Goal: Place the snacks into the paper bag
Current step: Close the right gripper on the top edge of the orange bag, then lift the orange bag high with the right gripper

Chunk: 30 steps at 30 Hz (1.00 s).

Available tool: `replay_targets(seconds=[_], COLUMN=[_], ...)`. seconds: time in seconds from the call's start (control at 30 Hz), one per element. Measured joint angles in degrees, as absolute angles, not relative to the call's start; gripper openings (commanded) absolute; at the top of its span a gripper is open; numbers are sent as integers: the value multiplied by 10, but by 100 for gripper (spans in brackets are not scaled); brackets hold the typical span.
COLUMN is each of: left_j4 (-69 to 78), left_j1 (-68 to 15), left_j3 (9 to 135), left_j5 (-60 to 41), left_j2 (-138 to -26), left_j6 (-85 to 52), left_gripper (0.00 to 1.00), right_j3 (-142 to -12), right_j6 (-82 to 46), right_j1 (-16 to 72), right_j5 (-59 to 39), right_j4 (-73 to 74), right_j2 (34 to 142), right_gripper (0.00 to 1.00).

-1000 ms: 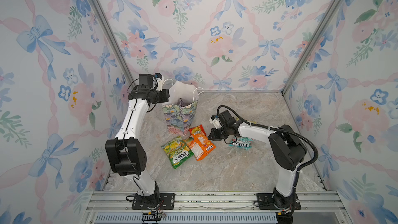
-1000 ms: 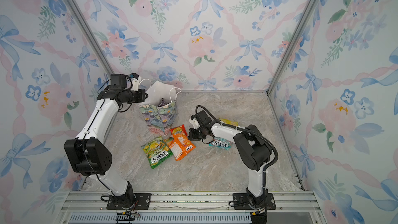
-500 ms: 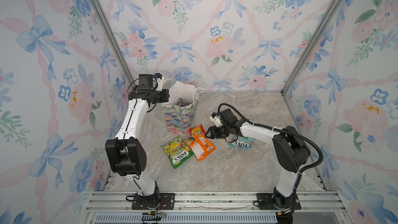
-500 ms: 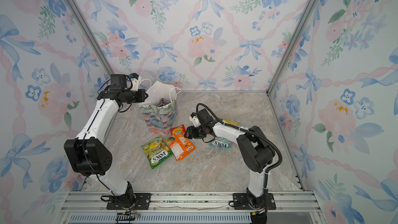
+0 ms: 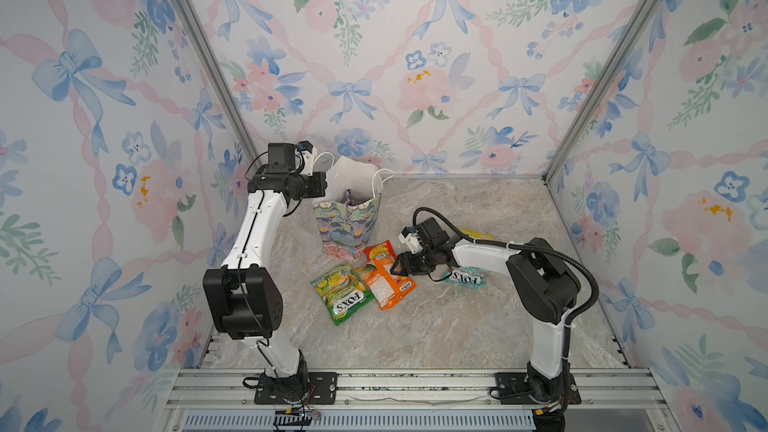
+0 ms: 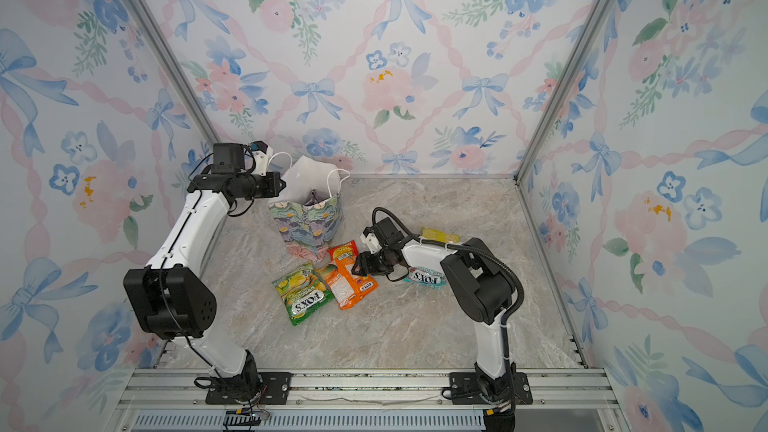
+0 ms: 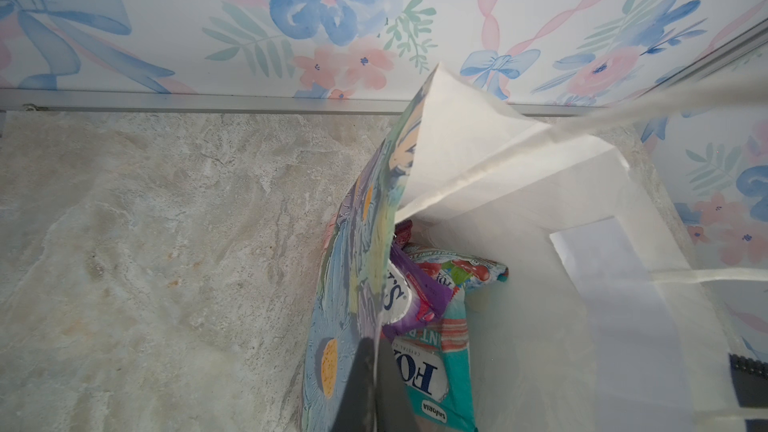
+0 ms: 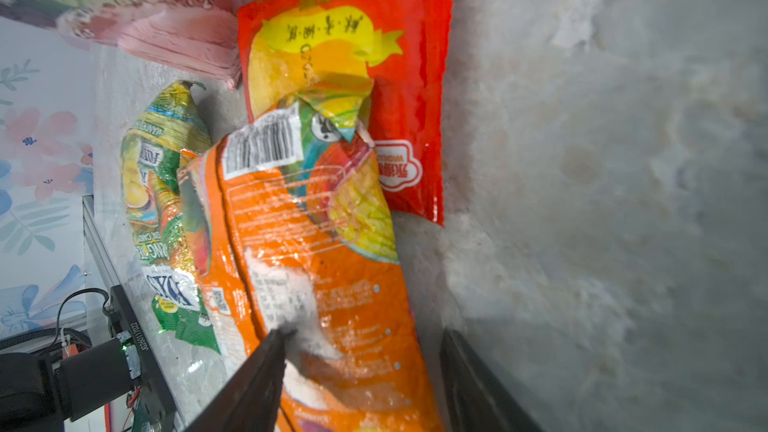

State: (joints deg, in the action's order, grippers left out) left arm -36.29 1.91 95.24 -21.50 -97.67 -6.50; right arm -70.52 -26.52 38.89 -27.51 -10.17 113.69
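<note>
Over the last second the right gripper (image 5: 400,270) had swung away from the teal FOX'S packet (image 5: 463,277) and down toward the orange FOX'S packet (image 5: 388,284). Its jaws, shut a second earlier, had parted. In the right wrist view they stood apart on either side of that packet's near end, one finger on each flank, not yet closed on it. This looked like the set-up for the next pick. The left gripper (image 7: 370,384) had not shifted and was clamped on the rim of the paper bag (image 5: 349,222), holding its mouth open. The bag stood upright at the back left of the marbled tabletop (image 5: 415,326), and a purple packet (image 7: 415,288) and a second teal packet (image 7: 436,367) were already inside. The orange packet lay flat and glossy just in front of the bag. Its far end overlapped the red packet (image 5: 379,252), and one side lay against the green FOX'S packet (image 5: 340,292). The yellow bag (image 5: 478,234) lay behind the right arm. Judging by that, five packets were left outside the bag.
</note>
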Motion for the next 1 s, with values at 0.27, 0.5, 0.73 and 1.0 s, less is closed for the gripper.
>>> replay_targets(seconds=[0.27,0.5,0.73,1.0], left_j4=[-363,-363,-363,-363], left_j1=[19,19,19,19], left_j3=[952,952,952,952], left_j5=[-215,-215,-215,-215], left_j2=[-977,-977,-977,-977], left_j6=[-65,-65,-65,-65], left_gripper=[0,0,0,0], right_j3=[-703,-693,-667,-663], right_j6=[-305,-338,-346,-352], right_j1=[401,405,398,386], right_j5=[-288,-308,-304,-293], right_j4=[-58,-23,-28,-57], right_j2=[1152,1152,1114,1032], right_gripper=[37,5,0,0])
